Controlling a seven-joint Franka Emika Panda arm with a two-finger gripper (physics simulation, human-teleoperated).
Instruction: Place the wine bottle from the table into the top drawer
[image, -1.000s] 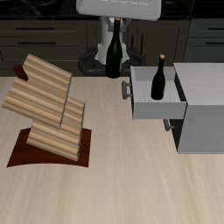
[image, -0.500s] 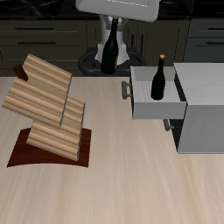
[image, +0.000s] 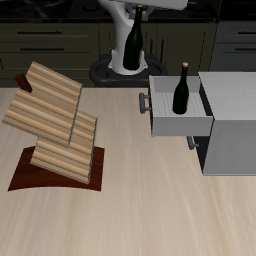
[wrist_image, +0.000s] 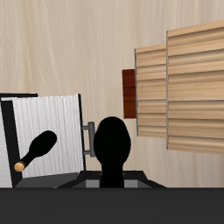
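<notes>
My gripper (image: 133, 17) is shut on the neck of a near-black wine bottle (image: 132, 42) and holds it upright, well above the back of the table (image: 150, 215), in front of the robot base. In the wrist view this bottle (wrist_image: 112, 150) is a dark shape straight below my gripper (wrist_image: 112, 178). The top drawer (image: 182, 122) of the grey cabinet stands pulled open. A second, look-alike bottle (image: 181, 90) with a tan cork stands upright inside it. It also shows in the wrist view (wrist_image: 35, 150), inside the open drawer.
A slatted wooden rack (image: 55, 125) on a dark red base takes up one side of the table and shows in the wrist view (wrist_image: 188, 87). The grey cabinet (image: 235, 140) stands at the other side, with the lower drawer's handle (image: 192, 143) sticking out.
My gripper has risen with the held bottle and shifted slightly toward the cabinet side. The bottle in the drawer and the rack have not moved.
</notes>
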